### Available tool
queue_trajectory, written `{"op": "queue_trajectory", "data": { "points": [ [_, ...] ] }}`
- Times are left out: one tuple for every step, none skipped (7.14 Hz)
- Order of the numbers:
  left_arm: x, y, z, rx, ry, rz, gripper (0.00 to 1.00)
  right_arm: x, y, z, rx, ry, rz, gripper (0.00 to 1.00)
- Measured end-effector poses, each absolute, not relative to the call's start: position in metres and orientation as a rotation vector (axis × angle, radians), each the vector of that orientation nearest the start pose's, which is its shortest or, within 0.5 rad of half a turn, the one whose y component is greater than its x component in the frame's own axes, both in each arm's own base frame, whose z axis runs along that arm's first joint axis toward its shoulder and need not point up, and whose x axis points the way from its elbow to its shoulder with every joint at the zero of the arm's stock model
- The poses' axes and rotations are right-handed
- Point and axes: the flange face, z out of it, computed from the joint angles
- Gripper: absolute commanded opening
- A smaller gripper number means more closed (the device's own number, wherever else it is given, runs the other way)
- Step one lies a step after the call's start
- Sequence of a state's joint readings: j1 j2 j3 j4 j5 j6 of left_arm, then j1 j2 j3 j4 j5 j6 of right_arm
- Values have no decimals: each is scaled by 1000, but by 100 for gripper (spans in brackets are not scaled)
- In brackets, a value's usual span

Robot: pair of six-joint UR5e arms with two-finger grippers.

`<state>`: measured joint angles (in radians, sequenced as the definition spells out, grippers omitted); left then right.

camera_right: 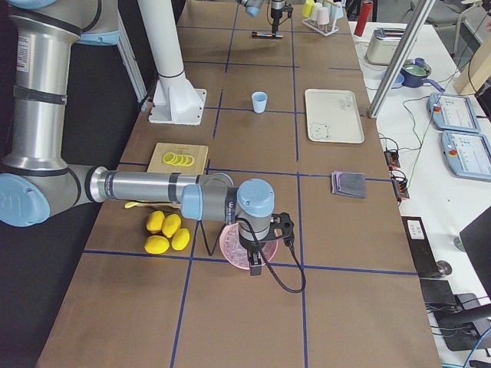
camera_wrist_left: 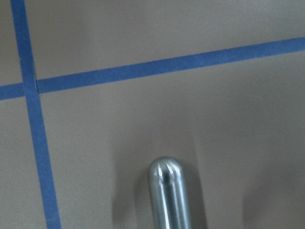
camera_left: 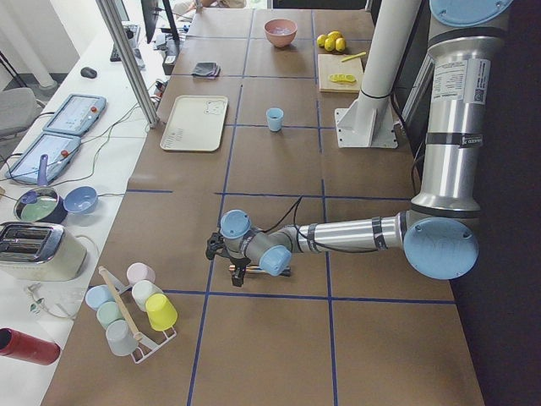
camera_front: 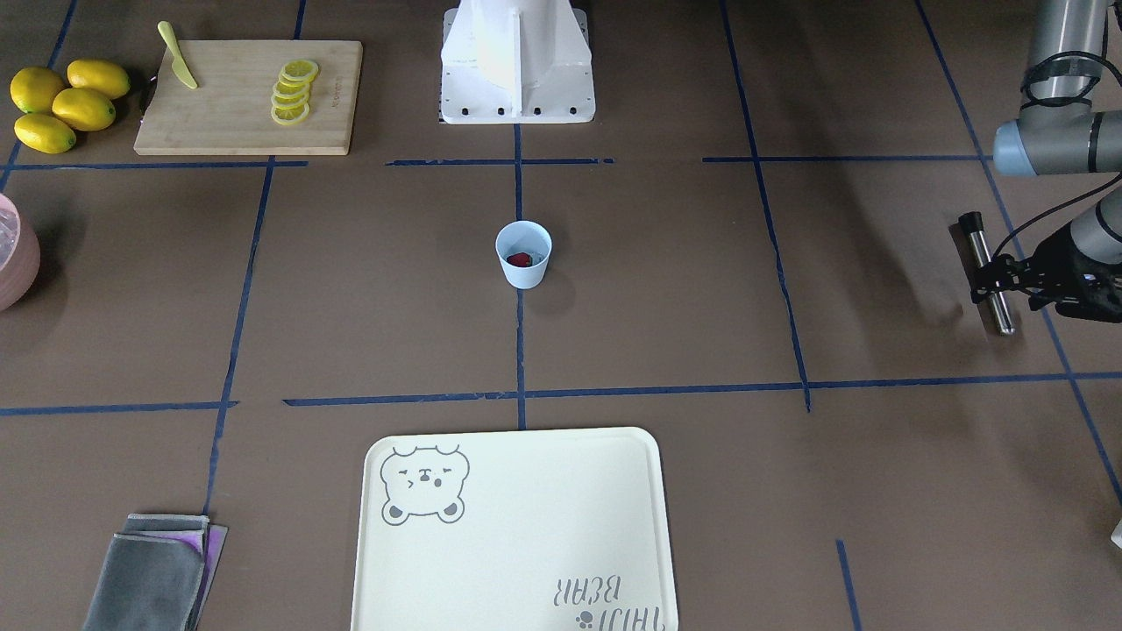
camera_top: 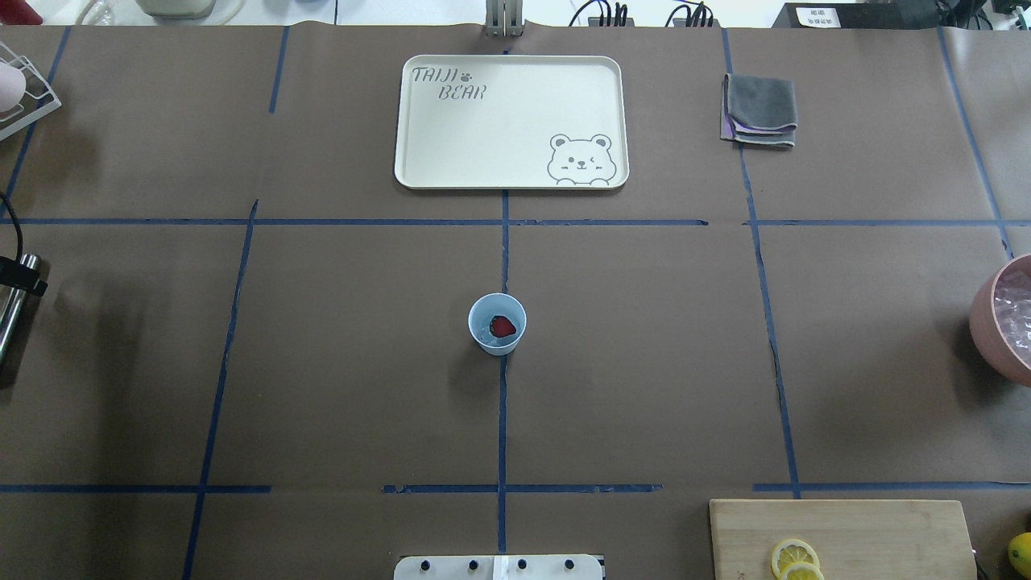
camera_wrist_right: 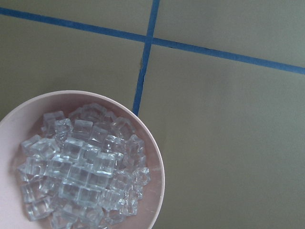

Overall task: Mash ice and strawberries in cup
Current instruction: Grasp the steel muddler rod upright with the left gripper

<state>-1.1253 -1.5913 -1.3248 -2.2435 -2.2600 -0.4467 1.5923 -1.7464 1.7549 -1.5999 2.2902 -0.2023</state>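
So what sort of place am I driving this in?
Probably a robotics lab bench staged for drink prep: blue-taped table, operator tablets alongside, cutting board with lemon slices.

The metal rod (camera_wrist_left: 167, 195) is gleaming, polished and smooth. Matt brown paper is covering the tabletop (camera_top: 644, 362). The cup (camera_front: 524, 273) is looking like smooth plastic, the cutting board (camera_front: 237, 105) like bare wood.

Even bright overhead light, soft shadows; left wrist view blurred.

Left arm stretched out low. Left gripper (camera_front: 997, 282) open astride a metal rod (camera_front: 977, 245). Right arm extended, right gripper (camera_right: 255, 264) pointing down; fingers open.
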Motion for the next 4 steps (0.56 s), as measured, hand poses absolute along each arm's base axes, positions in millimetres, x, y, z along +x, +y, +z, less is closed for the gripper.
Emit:
{"op": "queue_trajectory", "data": {
  "points": [
    [159, -494, 701, 96, 793, 153, 0, 77, -415, 655, 61, -718, -166, 99],
    [159, -494, 701, 98, 791, 153, 0, 77, -414, 655, 60, -718, -165, 99],
    [160, -495, 697, 103, 794, 156, 0, 77, -414, 655, 60, -718, -164, 99],
    [161, -497, 686, 118, 803, 164, 0, 77, -415, 654, 61, -718, -164, 99]
  ]
}}
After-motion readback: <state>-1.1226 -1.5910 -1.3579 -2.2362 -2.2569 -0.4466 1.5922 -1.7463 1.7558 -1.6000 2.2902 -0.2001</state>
